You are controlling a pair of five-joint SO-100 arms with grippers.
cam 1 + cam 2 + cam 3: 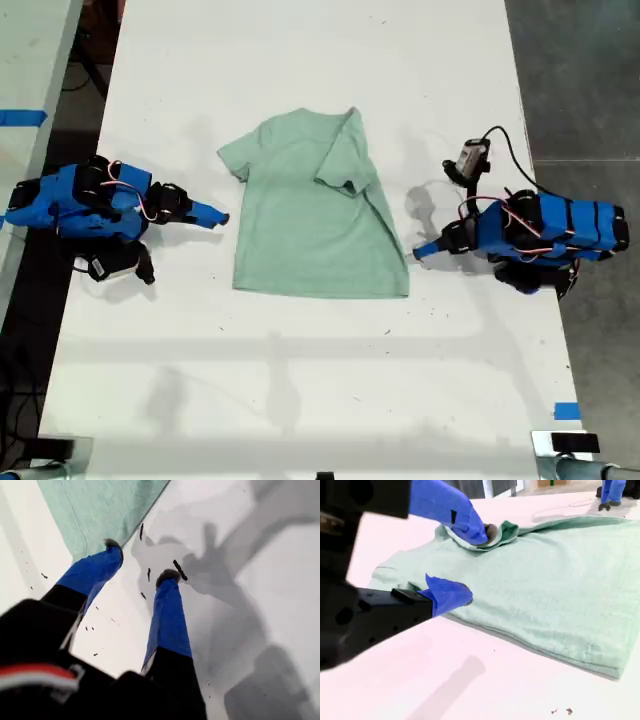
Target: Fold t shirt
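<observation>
Mint-green t shirt (310,215) on table, my first gripper (141,560) fingers apart at its corner, my second gripper (467,562) fingers apart, empty

Pale mint-green t shirt (310,215), plain and unprinted, on white table (300,400).
Bright blue fingers (167,615) over black gripper bodies; blue tape (566,411) at table edge, grey floor (590,100) beyond.

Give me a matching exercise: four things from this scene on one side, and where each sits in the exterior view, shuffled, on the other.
1. t shirt
2. my first gripper
3. my second gripper
4. blue tape

A. exterior view's left, by a sleeve
B. exterior view's lower right, at the table edge
C. spread mid-table
D. exterior view's right, by the hem corner

Pairs: 1-C, 2-D, 3-A, 4-B
</observation>
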